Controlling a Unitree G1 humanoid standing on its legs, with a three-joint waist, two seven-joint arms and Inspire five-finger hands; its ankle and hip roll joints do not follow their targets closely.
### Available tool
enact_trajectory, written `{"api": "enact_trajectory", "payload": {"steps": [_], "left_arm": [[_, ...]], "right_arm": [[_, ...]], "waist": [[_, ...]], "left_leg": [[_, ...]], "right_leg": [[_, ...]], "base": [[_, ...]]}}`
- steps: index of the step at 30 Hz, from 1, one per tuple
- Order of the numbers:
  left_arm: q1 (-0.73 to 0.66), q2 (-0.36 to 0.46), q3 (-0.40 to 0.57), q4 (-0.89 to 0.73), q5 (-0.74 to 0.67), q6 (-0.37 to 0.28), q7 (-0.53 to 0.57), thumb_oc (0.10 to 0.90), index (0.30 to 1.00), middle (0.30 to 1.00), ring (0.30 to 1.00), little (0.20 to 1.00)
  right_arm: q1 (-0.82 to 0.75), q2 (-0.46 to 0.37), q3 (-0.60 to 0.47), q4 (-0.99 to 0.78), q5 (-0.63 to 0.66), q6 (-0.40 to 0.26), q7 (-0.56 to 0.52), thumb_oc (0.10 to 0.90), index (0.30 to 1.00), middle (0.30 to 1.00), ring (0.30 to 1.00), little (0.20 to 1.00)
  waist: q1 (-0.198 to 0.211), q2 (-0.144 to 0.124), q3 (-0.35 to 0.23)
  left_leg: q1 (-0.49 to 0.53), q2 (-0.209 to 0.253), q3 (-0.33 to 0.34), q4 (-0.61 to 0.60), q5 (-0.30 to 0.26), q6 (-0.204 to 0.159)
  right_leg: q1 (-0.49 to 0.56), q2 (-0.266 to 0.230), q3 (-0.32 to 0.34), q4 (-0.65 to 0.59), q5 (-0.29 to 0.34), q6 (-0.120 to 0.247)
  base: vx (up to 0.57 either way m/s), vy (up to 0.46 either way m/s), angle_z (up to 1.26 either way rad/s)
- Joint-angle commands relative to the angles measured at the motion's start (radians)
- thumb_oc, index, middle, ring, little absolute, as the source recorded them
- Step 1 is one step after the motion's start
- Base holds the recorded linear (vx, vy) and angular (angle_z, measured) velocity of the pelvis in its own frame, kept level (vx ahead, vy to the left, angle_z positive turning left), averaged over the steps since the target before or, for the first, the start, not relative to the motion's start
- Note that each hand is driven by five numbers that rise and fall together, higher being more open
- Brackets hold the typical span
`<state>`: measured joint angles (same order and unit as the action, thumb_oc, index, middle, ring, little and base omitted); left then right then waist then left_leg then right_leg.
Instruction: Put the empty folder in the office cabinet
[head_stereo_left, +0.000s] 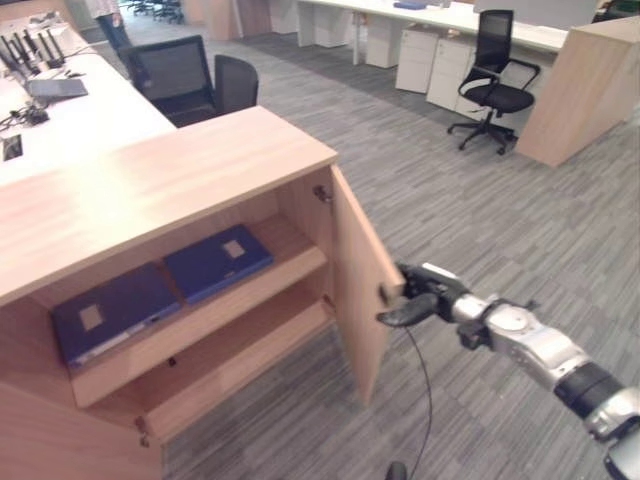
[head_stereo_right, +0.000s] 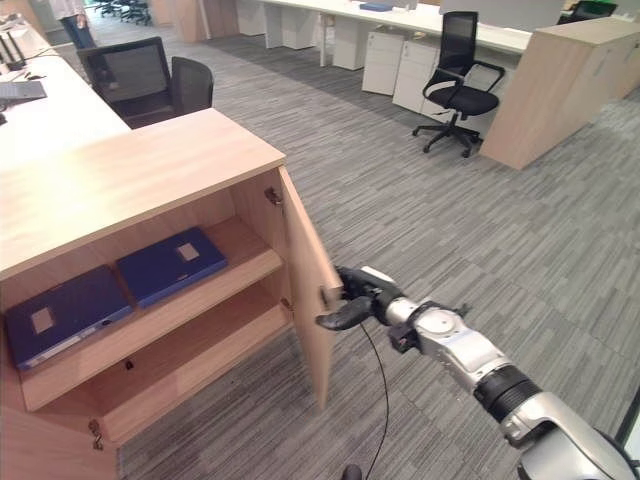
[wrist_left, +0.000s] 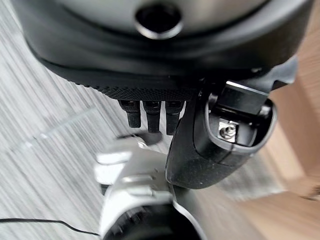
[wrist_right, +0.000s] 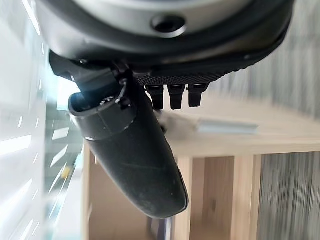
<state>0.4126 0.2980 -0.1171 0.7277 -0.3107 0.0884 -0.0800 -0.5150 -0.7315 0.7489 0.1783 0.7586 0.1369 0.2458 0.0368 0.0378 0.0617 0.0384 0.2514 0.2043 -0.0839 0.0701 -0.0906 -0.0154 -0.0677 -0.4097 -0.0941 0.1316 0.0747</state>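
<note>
An open-plan office, as we read it from the furniture and floor.

We see grey striped carpet (head_stereo_left: 480, 230) across the whole floor. At the upper right of the frame, a black swivel chair (head_stereo_left: 493, 82) on castors stands by a long white desk (head_stereo_left: 440, 20) with white drawer pedestals (head_stereo_left: 432, 62) under it, and a light wood counter (head_stereo_left: 585, 85) stands at the right edge. At the upper left, two dark mesh chairs (head_stereo_left: 190, 78) are pulled up to another white desk (head_stereo_left: 80, 115) carrying a laptop (head_stereo_left: 57, 88). At the left of the frame, a light wood cabinet (head_stereo_left: 150, 180) stands with its door (head_stereo_left: 362, 290) open, two blue folders (head_stereo_left: 160, 285) lying flat on its upper shelf.
</note>
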Motion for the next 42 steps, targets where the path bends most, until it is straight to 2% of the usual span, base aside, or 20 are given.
{"api": "enact_trajectory", "payload": {"steps": [1, 3, 5, 6, 8, 11, 14, 17, 19, 21, 25, 27, 28, 29, 31, 33, 34, 35, 38, 42], "left_arm": [[-0.053, 0.048, -0.061, -0.128, -0.050, -0.014, -0.070, 0.800, 0.900, 0.900, 0.900, 0.900], [-0.042, 0.065, -0.071, -0.201, -0.052, -0.006, -0.076, 0.800, 0.900, 0.900, 0.900, 0.900], [-0.041, 0.034, -0.081, -0.080, -0.001, -0.027, -0.059, 0.800, 0.900, 0.900, 0.900, 0.900], [-0.042, 0.034, -0.080, -0.079, -0.001, -0.028, -0.059, 0.800, 0.900, 0.900, 0.900, 0.900], [-0.082, 0.023, -0.022, 0.109, 0.051, -0.043, -0.026, 0.800, 0.900, 0.900, 0.900, 0.900], [-0.154, 0.046, -0.005, 0.160, 0.049, -0.057, -0.009, 0.800, 0.900, 0.900, 0.900, 0.900], [-0.173, 0.054, -0.014, 0.140, 0.035, -0.061, -0.004, 0.800, 0.900, 0.900, 0.900, 0.900], [-0.177, 0.044, -0.014, 0.129, 0.000, -0.064, -0.006, 0.800, 0.900, 0.900, 0.900, 0.900], [-0.181, 0.019, -0.006, 0.158, -0.035, -0.063, -0.009, 0.800, 0.900, 0.900, 0.900, 0.900], [-0.200, -0.001, 0.008, 0.190, -0.063, -0.057, 0.006, 0.800, 0.900, 0.900, 0.900, 0.900], [-0.239, -0.022, 0.031, 0.278, -0.099, -0.037, 0.027, 0.800, 0.900, 0.900, 0.900, 0.900], [-0.233, -0.037, -0.044, 0.151, -0.137, -0.025, 0.036, 0.800, 0.900, 0.900, 0.900, 0.900], [-0.175, 0.003, -0.111, -0.049, -0.159, -0.003, 0.013, 0.800, 0.900, 0.900, 0.900, 0.900], [-0.168, 0.008, -0.113, -0.059, -0.160, 0.003, 0.014, 0.800, 0.900, 0.900, 0.900, 0.900], [-0.133, 0.061, -0.152, -0.146, -0.163, 0.024, 0.002, 0.800, 0.900, 0.900, 0.900, 0.900], [-0.139, 0.061, -0.173, -0.105, -0.127, 0.038, 0.002, 0.800, 0.900, 0.900, 0.900, 0.900], [-0.145, 0.044, -0.166, -0.080, -0.096, 0.041, 0.013, 0.800, 0.900, 0.900, 0.900, 0.900], [-0.149, 0.045, -0.170, -0.077, -0.095, 0.039, 0.013, 0.800, 0.900, 0.900, 0.900, 0.900], [-0.161, 0.004, -0.131, -0.032, -0.071, 0.031, 0.025, 0.800, 0.900, 0.900, 0.900, 0.900], [-0.144, -0.009, -0.080, -0.038, -0.093, 0.018, 0.039, 0.800, 0.900, 0.900, 0.900, 0.900]], "right_arm": [[-0.111, 0.199, 0.106, -0.145, 0.103, -0.043, 0.157, 0.800, 0.900, 0.900, 0.900, 0.900], [-0.097, 0.275, 0.140, -0.147, 0.109, -0.017, 0.162, 0.800, 0.900, 0.900, 0.900, 0.900], [-0.094, 0.408, 0.153, -0.091, 0.109, -0.026, 0.128, 0.800, 0.900, 0.900, 0.900, 0.900], [-0.095, 0.408, 0.153, -0.091, 0.109, -0.027, 0.129, 0.800, 0.900, 0.900, 0.900, 0.900], [-0.088, 0.464, 0.152, -0.024, 0.096, -0.032, 0.126, 0.800, 0.900, 0.900, 0.900, 0.900], [-0.054, 0.463, 0.164, 0.000, 0.051, -0.044, 0.125, 0.800, 0.900, 0.900, 0.900, 0.900], [-0.049, 0.428, 0.166, -0.015, 0.037, -0.051, 0.125, 0.800, 0.900, 0.900, 0.900, 0.900], [-0.046, 0.398, 0.180, -0.030, 0.028, -0.042, 0.136, 0.800, 0.900, 0.900, 0.900, 0.900], [-0.044, 0.374, 0.186, -0.002, -0.007, -0.039, 0.123, 0.800, 0.900, 0.900, 0.900, 0.900], [-0.008, 0.340, 0.137, 0.067, -0.106, -0.056, 0.070, 0.800, 0.900, 0.900, 0.900, 0.900], [0.069, 0.362, 0.075, 0.206, -0.283, -0.049, 0.026, 0.800, 0.900, 0.900, 0.900, 0.900], [0.099, 0.397, 0.063, 0.303, -0.437, -0.025, -0.028, 0.800, 0.900, 0.900, 0.900, 0.900], [0.120, 0.452, 0.020, 0.492, -0.566, 0.011, -0.056, 0.800, 0.900, 0.900, 0.900, 0.900], [0.121, 0.458, 0.017, 0.498, -0.569, 0.008, -0.055, 0.800, 0.900, 0.900, 0.900, 0.900], [0.142, 0.513, -0.064, 0.682, -0.607, 0.019, -0.130, 0.800, 0.900, 0.900, 0.900, 0.900], [0.177, 0.559, -0.190, 0.899, -0.611, 0.024, -0.209, 0.800, 0.900, 0.900, 0.900, 0.900], [0.203, 0.558, -0.336, 1.048, -0.605, 0.029, -0.294, 0.800, 0.900, 0.900, 0.900, 0.900], [0.200, 0.559, -0.341, 1.055, -0.605, 0.025, -0.295, 0.800, 0.900, 0.900, 0.900, 0.900], [0.277, 0.523, -0.558, 1.198, -0.555, 0.028, -0.375, 0.800, 0.900, 0.900, 0.900, 0.900], [0.355, 0.499, -0.666, 1.232, -0.519, 0.023, -0.399, 0.800, 0.900, 0.900, 0.900, 0.900]], "waist": [[0.060, -0.090, 0.005], [0.071, -0.089, 0.006], [0.114, -0.099, 0.017], [0.112, -0.102, 0.016], [0.163, -0.105, 0.037], [0.221, -0.105, 0.079], [0.249, -0.107, 0.093], [0.261, -0.102, 0.102], [0.282, -0.097, 0.101], [0.262, -0.089, 0.083], [0.216, -0.069, 0.057], [0.191, -0.053, 0.048], [0.189, -0.030, 0.040], [0.188, -0.033, 0.039], [0.184, -0.016, 0.026], [0.188, 0.000, 0.017], [0.193, 0.004, 0.011], [0.193, 0.003, 0.012], [0.213, 0.002, 0.000], [0.230, -0.004, -0.010]], "left_leg": [[0.063, -0.045, 0.002, 0.071, -0.095, -0.033], [0.063, -0.044, -0.006, 0.072, -0.097, -0.031], [0.044, -0.045, -0.039, 0.083, -0.097, -0.032], [0.039, -0.048, -0.041, 0.083, -0.093, -0.031], [0.015, -0.044, -0.081, 0.088, -0.080, -0.041], [-0.050, -0.037, -0.164, 0.091, -0.037, -0.056], [-0.097, -0.034, -0.183, 0.118, -0.025, -0.066], [-0.121, -0.052, -0.135, 0.185, -0.045, -0.052], [-0.118, -0.107, -0.086, 0.258, -0.094, -0.028], [-0.077, -0.119, -0.007, 0.259, -0.131, -0.011], [-0.027, -0.126, 0.054, 0.214, -0.143, -0.006], [-0.017, -0.121, 0.069, 0.171, -0.139, 0.002], [-0.007, -0.123, 0.052, 0.117, -0.121, 0.003], [-0.006, -0.125, 0.050, 0.113, -0.118, 0.005], [0.009, -0.139, 0.019, 0.064, -0.113, 0.016], [0.005, -0.159, -0.018, 0.040, -0.110, 0.024], [0.007, -0.192, -0.064, 0.018, -0.114, 0.040], [0.006, -0.195, -0.068, 0.017, -0.112, 0.042], [0.002, -0.252, -0.132, 0.005, -0.129, 0.069], [0.002, -0.287, -0.166, 0.003, -0.135, 0.085]], "right_leg": [[0.052, -0.045, 0.019, 0.047, -0.148, 0.015], [0.054, -0.047, 0.010, 0.049, -0.145, 0.013], [0.057, -0.048, -0.007, 0.053, -0.151, 0.010], [0.053, -0.051, -0.009, 0.053, -0.149, 0.010], [0.053, -0.047, -0.039, 0.060, -0.158, 0.009], [0.038, -0.046, -0.112, 0.069, -0.168, 0.003], [0.050, -0.050, -0.170, 0.061, -0.188, 0.006], [0.052, -0.065, -0.217, 0.061, -0.189, 0.000], [0.047, -0.087, -0.270, 0.071, -0.177, -0.003], [0.041, -0.114, -0.351, 0.084, -0.169, -0.001], [0.044, -0.141, -0.411, 0.106, -0.165, 0.005], [0.048, -0.172, -0.436, 0.125, -0.148, 0.011], [0.067, -0.206, -0.471, 0.144, -0.125, 0.025], [0.068, -0.209, -0.475, 0.145, -0.123, 0.026], [0.077, -0.248, -0.498, 0.179, -0.101, 0.050], [0.086, -0.287, -0.517, 0.199, -0.080, 0.074], [0.101, -0.325, -0.541, 0.212, -0.055, 0.099], [0.104, -0.329, -0.547, 0.212, -0.052, 0.101], [0.136, -0.383, -0.579, 0.206, -0.009, 0.142], [0.162, -0.410, -0.601, 0.190, 0.022, 0.166]], "base": [[-0.01, -0.014, 0.10], [0.00, -0.029, 0.15], [-0.03, -0.063, 0.21], [-0.03, -0.073, 0.31], [-0.03, -0.103, 0.78], [-0.06, -0.116, 0.71], [-0.03, -0.094, 0.92], [-0.05, -0.010, 1.44], [-0.15, 0.023, 1.00], [-0.12, 0.053, 0.84], [-0.04, 0.121, 1.19], [-0.02, 0.194, 0.67], [-0.01, 0.181, 0.49], [0.02, 0.220, 0.38], [0.00, 0.199, 0.49], [-0.03, 0.263, 0.79], [-0.03, 0.227, 1.06], [-0.02, 0.188, 1.10], [0.00, 0.158, 0.54], [0.02, 0.121, 0.61]]}}
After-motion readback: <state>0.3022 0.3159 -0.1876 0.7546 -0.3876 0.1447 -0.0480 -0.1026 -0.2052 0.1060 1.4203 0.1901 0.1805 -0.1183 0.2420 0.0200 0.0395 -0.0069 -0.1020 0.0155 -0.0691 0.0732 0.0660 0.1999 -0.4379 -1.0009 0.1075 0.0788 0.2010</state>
